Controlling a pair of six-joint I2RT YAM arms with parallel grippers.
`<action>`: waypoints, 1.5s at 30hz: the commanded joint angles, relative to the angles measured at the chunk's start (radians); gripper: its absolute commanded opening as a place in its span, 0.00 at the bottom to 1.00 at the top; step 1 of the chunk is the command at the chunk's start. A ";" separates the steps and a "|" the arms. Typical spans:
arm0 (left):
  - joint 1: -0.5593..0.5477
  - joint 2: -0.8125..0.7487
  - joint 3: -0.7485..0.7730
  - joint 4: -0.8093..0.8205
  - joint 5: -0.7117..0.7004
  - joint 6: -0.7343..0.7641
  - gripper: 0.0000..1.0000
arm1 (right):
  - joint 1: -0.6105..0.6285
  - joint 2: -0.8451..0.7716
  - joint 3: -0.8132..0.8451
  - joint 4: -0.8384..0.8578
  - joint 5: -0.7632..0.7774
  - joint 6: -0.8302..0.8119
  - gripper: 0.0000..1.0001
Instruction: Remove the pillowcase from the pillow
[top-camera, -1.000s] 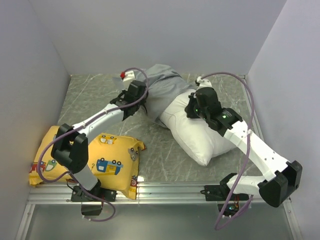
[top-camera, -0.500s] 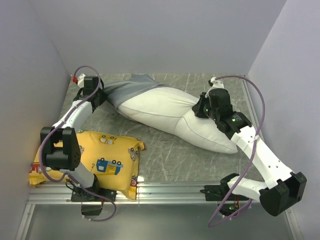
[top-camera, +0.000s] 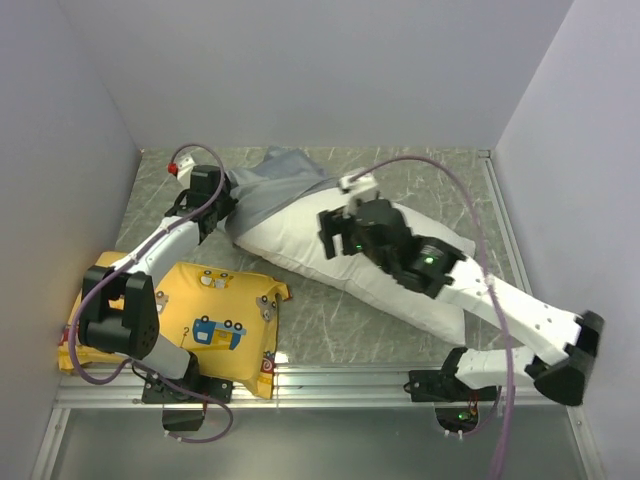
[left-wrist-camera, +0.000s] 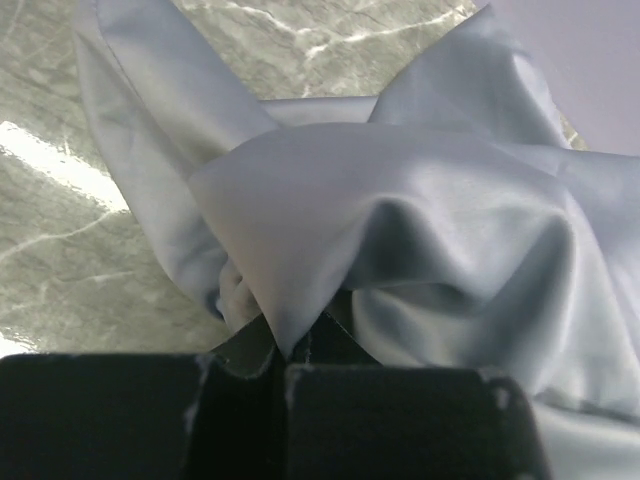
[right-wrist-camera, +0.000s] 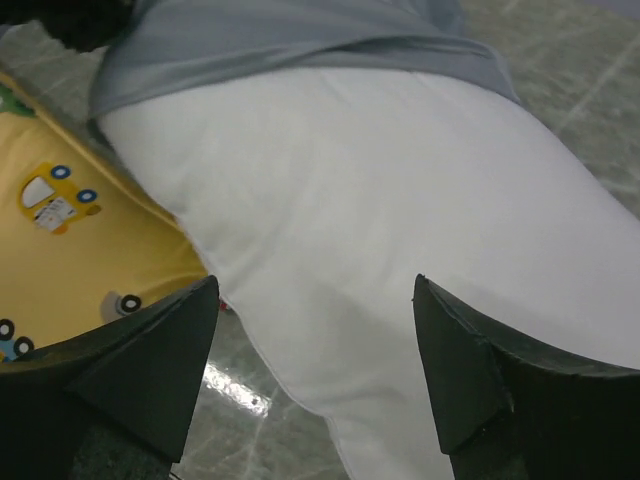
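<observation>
Bunching grey pillowcase (top-camera: 272, 183), v. wrinkly, shiny

Marbled grey table (top-camera: 420, 180), lilac walls (top-camera: 330, 70)

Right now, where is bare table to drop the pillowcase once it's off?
Bare table lies far right, between the pillow and the right wall, and near centre, between pillow and yellow cushion. The far left is crowded by the pillowcase.

No legible text, labels or numbers, yellow cushion (top-camera: 232, 302) printed only with cartoon vehicles
</observation>
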 joint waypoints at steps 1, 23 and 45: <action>-0.030 -0.047 0.011 0.065 -0.022 -0.007 0.01 | 0.113 0.172 0.076 0.082 0.117 -0.117 0.86; 0.039 0.025 0.248 -0.041 -0.007 0.074 0.00 | 0.182 0.507 0.086 0.191 0.578 -0.091 0.00; 0.197 0.131 0.214 0.011 0.154 0.048 0.01 | -0.086 -0.173 0.058 0.080 0.145 0.062 0.00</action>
